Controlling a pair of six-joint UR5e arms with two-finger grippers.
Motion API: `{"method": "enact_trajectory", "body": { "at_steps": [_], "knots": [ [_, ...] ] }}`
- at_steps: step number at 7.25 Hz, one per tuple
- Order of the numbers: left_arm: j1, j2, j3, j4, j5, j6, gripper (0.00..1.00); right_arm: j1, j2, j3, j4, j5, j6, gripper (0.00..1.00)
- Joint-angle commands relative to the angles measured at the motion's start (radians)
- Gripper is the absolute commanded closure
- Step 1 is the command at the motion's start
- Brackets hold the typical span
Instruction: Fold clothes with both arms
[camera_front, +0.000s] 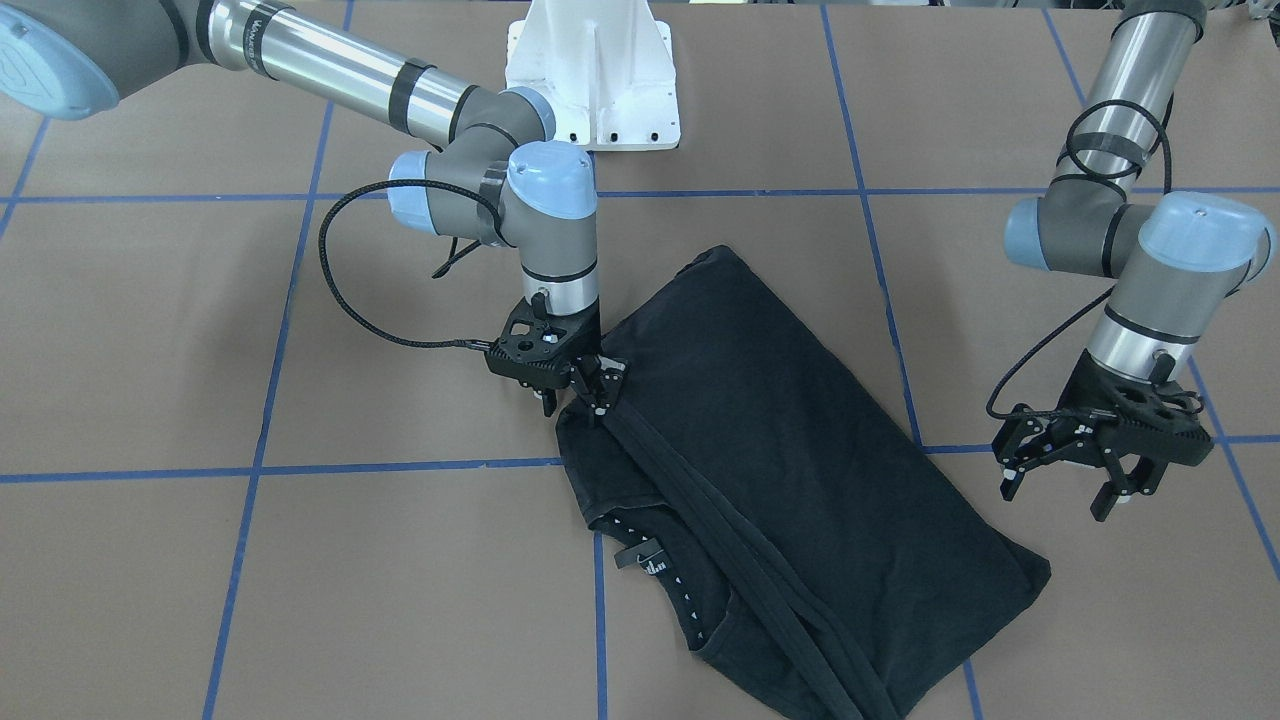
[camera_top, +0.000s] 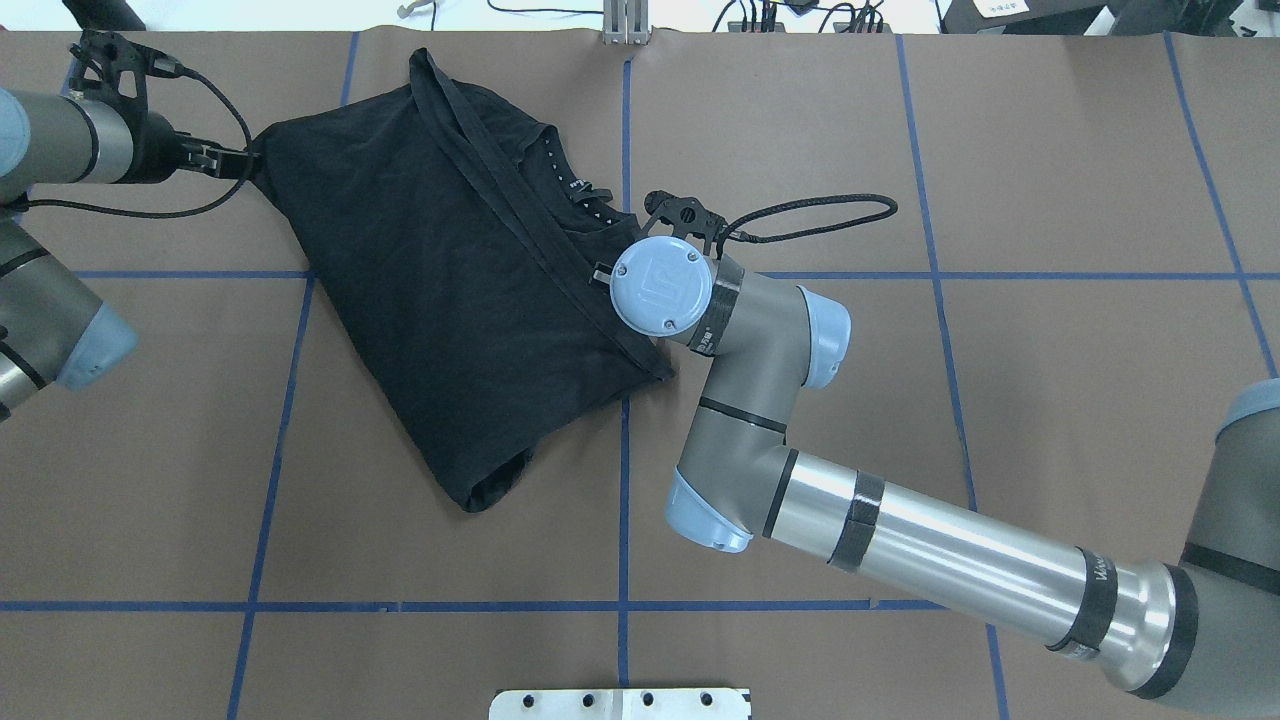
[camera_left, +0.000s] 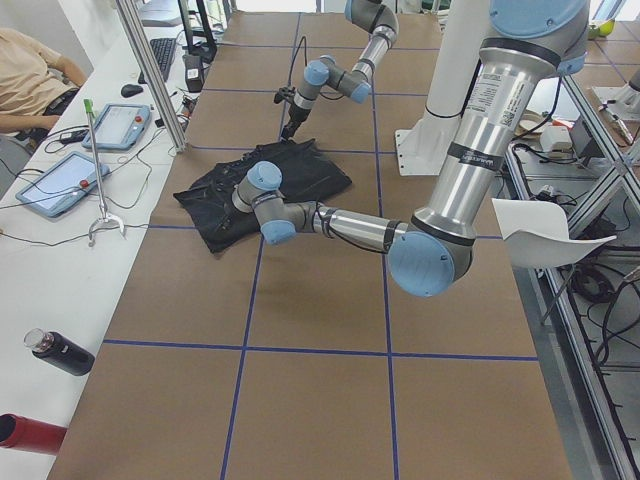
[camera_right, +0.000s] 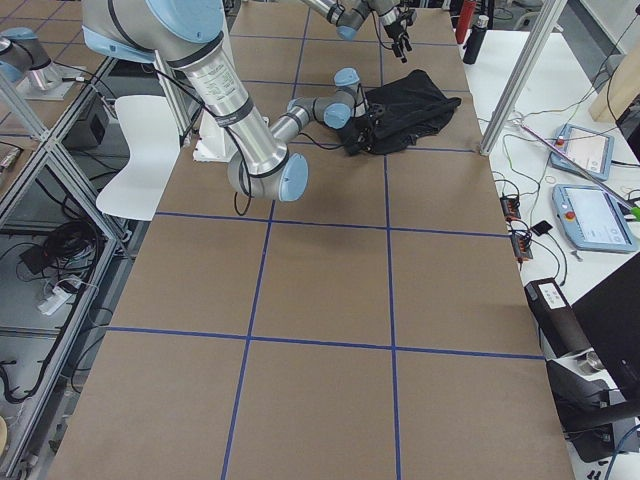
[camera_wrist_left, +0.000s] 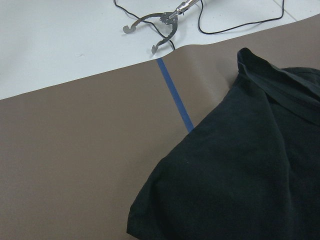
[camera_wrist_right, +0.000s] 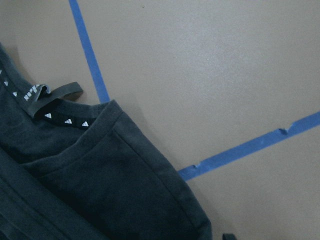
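Note:
The black T-shirt (camera_front: 800, 450) lies folded lengthwise and set diagonally on the brown table, with its collar (camera_wrist_right: 65, 119) and small white neck marks showing. My right gripper (camera_front: 574, 398) is low at the shirt's edge near the collar. It looks open, with one finger on the cloth and the other just off it. In the overhead view its fingers are hidden under the wrist (camera_top: 660, 285). My left gripper (camera_front: 1055, 497) hangs open and empty above the table, beyond the shirt's far corner (camera_front: 1035, 572). The left wrist view shows that corner (camera_wrist_left: 150, 210) lying flat.
The white pedestal base (camera_front: 592, 70) stands behind the shirt. Blue tape lines (camera_front: 270, 468) grid the table. Along a white side bench are tablets (camera_left: 60, 182), a metal hook tool (camera_wrist_left: 160, 30), bottles (camera_left: 58, 352) and a seated person (camera_left: 30, 70).

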Motion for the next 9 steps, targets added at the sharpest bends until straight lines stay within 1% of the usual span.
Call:
{"method": "enact_trajectory", "body": {
  "at_steps": [1,2,4,5,6,7,8,9],
  "knots": [
    [0.0,0.0,0.002,-0.001,0.0,0.001,0.0,-0.003,0.002,0.009,-0.025,-0.002,0.002,0.89],
    [0.0,0.0,0.001,-0.001,0.0,-0.001,0.0,-0.003,-0.001,0.009,-0.023,-0.003,0.002,1.0],
    [0.0,0.0,-0.004,-0.001,0.0,-0.002,0.0,-0.001,-0.013,0.024,-0.025,-0.002,-0.01,1.0],
    [0.0,0.0,-0.005,-0.001,0.0,-0.011,0.0,-0.001,-0.098,0.125,-0.026,0.001,-0.01,1.0],
    [0.0,0.0,-0.005,-0.001,0.0,-0.011,0.0,-0.009,-0.205,0.27,-0.053,0.001,-0.011,1.0],
    [0.0,0.0,-0.005,-0.001,0.0,-0.011,0.0,-0.077,-0.279,0.426,-0.156,-0.017,-0.007,1.0],
    [0.0,0.0,-0.005,-0.001,0.0,-0.011,0.0,-0.155,-0.309,0.528,-0.211,-0.099,0.001,1.0],
    [0.0,0.0,-0.004,-0.001,0.0,-0.011,0.0,-0.235,-0.329,0.573,-0.239,-0.165,0.033,1.0]
  ]
}}
